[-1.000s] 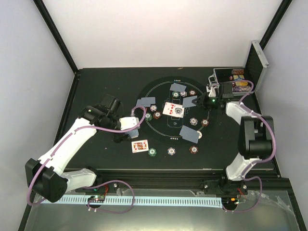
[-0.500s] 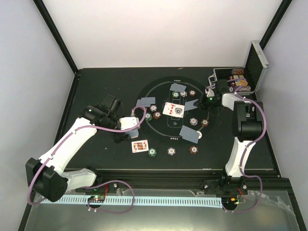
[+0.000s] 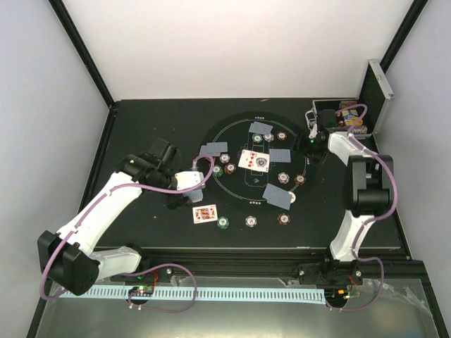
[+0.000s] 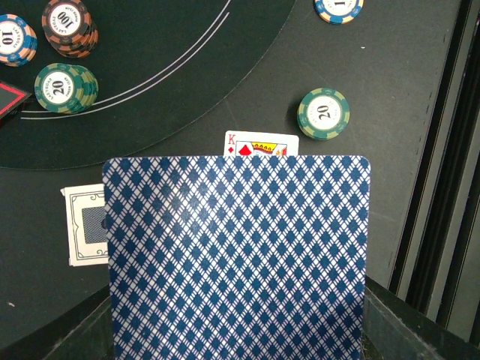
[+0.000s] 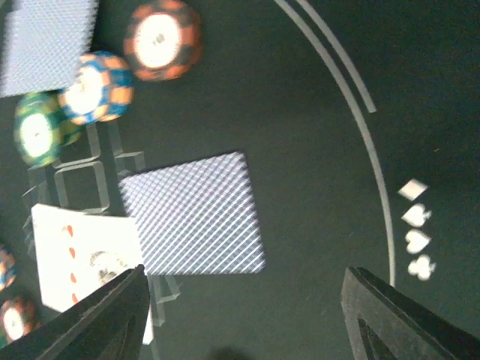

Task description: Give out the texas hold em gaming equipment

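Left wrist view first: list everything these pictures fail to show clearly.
- Left wrist: king of diamonds mostly hidden behind the blue-backed card held in front.
- Right wrist: chip numbers blurred.
- Top: case contents too small, partly crossed by a cable.

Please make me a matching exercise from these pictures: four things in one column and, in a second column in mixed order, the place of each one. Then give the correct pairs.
Things
1. king of diamonds
2. blue-backed card filling the left wrist view
3. face-down card in the right wrist view
4. silver-edged case

Places
A. flat on the round mat, below the open right tool
B. far right corner of the table
C. gripped by the left tool
D. face up outside the round mat, near a green 20 chip

Pairs: 1-D, 2-C, 3-A, 4-B
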Motion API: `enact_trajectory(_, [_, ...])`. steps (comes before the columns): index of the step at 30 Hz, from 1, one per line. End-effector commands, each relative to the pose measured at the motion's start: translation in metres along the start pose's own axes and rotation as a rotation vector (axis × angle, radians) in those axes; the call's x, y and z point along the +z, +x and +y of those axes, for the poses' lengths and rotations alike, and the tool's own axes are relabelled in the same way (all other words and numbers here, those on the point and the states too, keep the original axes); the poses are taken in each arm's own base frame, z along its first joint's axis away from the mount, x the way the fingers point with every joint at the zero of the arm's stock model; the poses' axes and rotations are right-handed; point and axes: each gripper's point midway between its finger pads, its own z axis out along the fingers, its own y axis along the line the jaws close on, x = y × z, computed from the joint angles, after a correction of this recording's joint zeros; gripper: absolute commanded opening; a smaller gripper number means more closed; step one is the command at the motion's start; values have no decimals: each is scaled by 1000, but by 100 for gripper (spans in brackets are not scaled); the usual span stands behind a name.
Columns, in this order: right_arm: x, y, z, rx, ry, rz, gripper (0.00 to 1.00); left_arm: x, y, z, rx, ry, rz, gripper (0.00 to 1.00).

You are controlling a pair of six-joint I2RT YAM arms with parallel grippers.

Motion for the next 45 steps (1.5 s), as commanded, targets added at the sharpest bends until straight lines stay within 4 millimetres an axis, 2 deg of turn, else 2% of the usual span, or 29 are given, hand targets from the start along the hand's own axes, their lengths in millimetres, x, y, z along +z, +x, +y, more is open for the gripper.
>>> enact_trajectory(1, [-43, 19, 54, -128, -43, -80, 75, -8, -9, 2, 2, -3, -30, 2])
enact_trajectory(4, [-54, 65, 112, -194, -231, -42, 79, -8, -11, 2, -2, 2, -36, 2])
enact_trajectory(9, [-78, 160, 205, -263, -604, 90, 84, -9, -12, 1, 0, 4, -37, 1])
enact_trajectory(13, [-95, 217, 253, -300, -798, 182, 87, -9, -14, 1, -2, 11, -45, 2])
enact_trajectory(17, [-103, 256, 284, -331, -906, 260, 87, -9, -15, 1, -6, 16, -49, 2])
enact_trajectory(20, [-102, 280, 296, -336, -946, 321, 87, -8, -15, 1, -4, 14, -49, 2])
enact_trajectory(26, [-94, 302, 307, -348, -967, 383, 86, -8, -15, 1, -3, 14, -50, 2])
enact_trajectory(41, [-73, 321, 321, -313, -1027, 484, 79, -10, -15, 0, -5, 13, -48, 2])
enact_trajectory(45, [-62, 319, 314, -302, -998, 485, 76, -11, -14, 1, -3, 8, -45, 2])
